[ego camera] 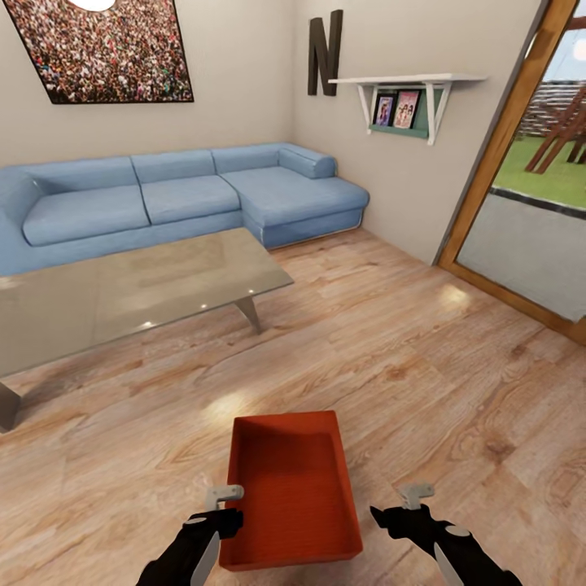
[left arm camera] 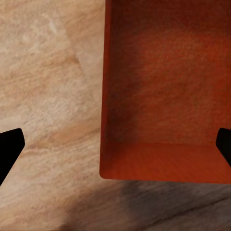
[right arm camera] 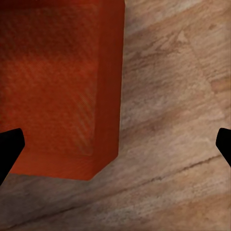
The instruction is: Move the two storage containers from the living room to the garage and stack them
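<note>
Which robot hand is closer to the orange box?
Neither: the left gripper sits right against the storage container's left wall, while the right gripper is over its right wall.

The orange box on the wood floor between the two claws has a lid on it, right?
Not quite: the orange box has no lid. The head view shows its open inside. It does sit on the wood floor between the left claw and right claw.

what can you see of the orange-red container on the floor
The storage container is an orange-red rectangular box, lidless and empty, with thin plain walls and a finely textured inside. It sits upright on the light wood-plank floor, in front of the glass coffee table. The left gripper is at its left wall, the right gripper at its right wall; both are open, neither grips it.
</note>
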Controlling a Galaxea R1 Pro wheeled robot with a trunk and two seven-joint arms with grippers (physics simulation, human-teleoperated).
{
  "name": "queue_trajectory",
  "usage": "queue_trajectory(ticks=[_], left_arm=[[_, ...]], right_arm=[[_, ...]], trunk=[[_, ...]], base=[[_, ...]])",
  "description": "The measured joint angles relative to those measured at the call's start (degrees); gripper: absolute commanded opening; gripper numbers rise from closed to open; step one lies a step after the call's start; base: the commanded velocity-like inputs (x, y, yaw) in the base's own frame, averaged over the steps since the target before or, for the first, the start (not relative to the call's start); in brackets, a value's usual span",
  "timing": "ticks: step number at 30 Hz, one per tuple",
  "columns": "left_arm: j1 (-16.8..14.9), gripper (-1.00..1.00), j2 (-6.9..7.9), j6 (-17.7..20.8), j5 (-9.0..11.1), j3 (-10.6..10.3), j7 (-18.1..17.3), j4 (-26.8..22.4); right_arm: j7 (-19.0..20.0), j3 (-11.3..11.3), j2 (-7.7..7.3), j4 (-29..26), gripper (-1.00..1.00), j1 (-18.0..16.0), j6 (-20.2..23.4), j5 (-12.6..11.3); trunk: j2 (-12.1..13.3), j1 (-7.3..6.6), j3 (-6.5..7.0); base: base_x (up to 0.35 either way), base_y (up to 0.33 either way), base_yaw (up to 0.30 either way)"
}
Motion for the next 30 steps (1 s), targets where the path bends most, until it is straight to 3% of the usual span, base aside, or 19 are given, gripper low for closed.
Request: queue_trajectory(ticks=[15,27,30], left_arm=[[0.0,1.0,0.08,0.0,0.0,0.0,0.0,0.0],[0.0,1.0,0.01,0.0,0.0,0.0,0.0,0.0],[0.0,1.0,-0.05,0.0,0.0,0.0,0.0,0.0]], right_arm=[[0.0,0.1,0.01,0.0,1.0,0.0,-0.1,0.3],[0.0,0.1,0.0,0.0,1.0,0.0,-0.1,0.3],[0.0,0.1,0.0,0.0,1.0,0.0,-0.1,0.3]], trunk=[[0.0,0.0,-0.67],[0.0,0.0,-0.81],[-1.2,0.65,-1.34]], base=[[0.0,0.0,0.152],[0.0,0.0,0.032],[0.0,0.0,0.001]])
